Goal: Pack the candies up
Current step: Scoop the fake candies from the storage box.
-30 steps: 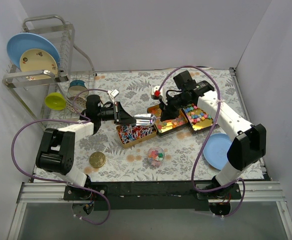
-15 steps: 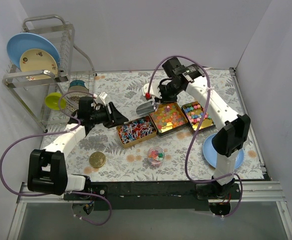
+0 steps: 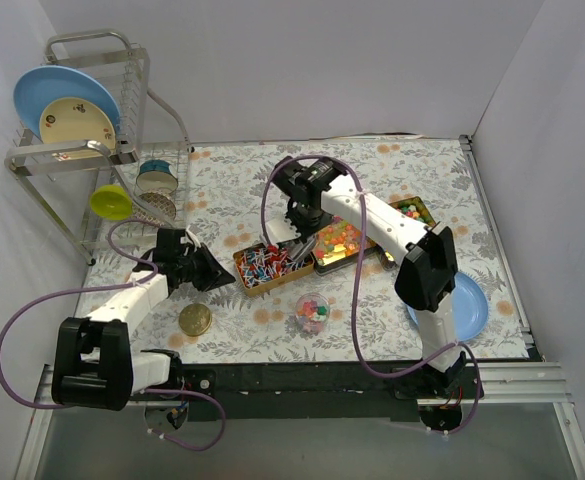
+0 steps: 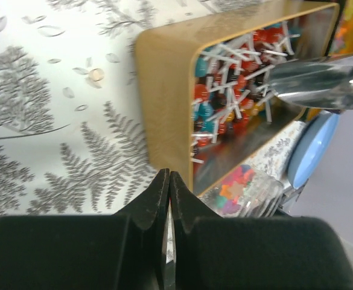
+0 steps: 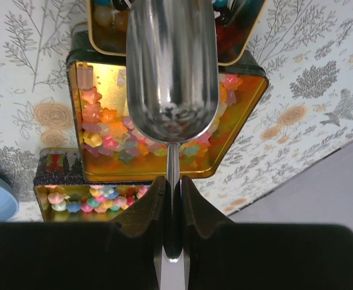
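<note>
Three open gold tins stand in a row. The left tin [image 3: 270, 265] holds red and blue lollipops on white sticks. The middle tin [image 3: 338, 240] holds orange-yellow-red gummies [image 5: 113, 136]. The right tin [image 3: 413, 212] holds pastel candies [image 5: 92, 196] and is partly hidden by the arm. A small clear cup [image 3: 312, 312] holds a few coloured candies. My right gripper [image 3: 294, 222] is shut on the handle of a metal scoop [image 5: 172, 66], which hangs over the tins and looks empty. My left gripper [image 3: 224, 277] is shut and empty, low at the left tin's left end [image 4: 164, 90].
A round gold lid [image 3: 194, 319] lies near the front left. A blue plate [image 3: 464, 303] lies at the front right under the right arm. A dish rack [image 3: 92, 150] with plates and cups stands at the far left. Purple cables loop over the table.
My right arm turned the scoop, staying near the left and middle tins. My left gripper drew back towards the near left, to the left tin's end.
</note>
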Robot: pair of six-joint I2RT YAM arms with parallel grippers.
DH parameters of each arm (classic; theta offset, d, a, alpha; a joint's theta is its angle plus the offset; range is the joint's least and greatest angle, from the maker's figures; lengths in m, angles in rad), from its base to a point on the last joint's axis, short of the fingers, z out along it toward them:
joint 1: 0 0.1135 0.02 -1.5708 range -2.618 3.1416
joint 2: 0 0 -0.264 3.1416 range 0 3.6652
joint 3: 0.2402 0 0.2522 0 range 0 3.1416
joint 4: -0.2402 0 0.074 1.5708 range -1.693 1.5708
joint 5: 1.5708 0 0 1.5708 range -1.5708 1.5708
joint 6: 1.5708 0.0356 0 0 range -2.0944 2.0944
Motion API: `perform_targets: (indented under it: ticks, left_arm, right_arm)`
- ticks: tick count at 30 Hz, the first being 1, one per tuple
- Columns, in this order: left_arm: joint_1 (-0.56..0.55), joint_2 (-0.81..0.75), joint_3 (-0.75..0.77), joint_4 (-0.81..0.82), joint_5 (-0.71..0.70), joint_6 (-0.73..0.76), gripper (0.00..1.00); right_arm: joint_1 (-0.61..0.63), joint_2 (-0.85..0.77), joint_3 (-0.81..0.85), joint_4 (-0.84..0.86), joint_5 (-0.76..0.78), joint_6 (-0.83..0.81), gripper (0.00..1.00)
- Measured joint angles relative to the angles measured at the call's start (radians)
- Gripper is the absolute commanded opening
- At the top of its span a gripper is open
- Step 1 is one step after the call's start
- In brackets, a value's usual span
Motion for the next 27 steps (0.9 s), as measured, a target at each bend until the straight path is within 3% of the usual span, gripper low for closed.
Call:
perform_targets:
  ticks: [15,27]
  left_arm:
    - [0.005,0.092,-0.050,0.046,-0.045,-0.014,0.00]
    - [-0.022,0.145,-0.061,0.145,-0.021,-0.013,0.00]
  right_arm:
    - [0.112,0.091,0.101,0.001,0.294,0.084,0.01]
    - [0.174,0.111,0.027,0.006,0.349,0.158,0.01]
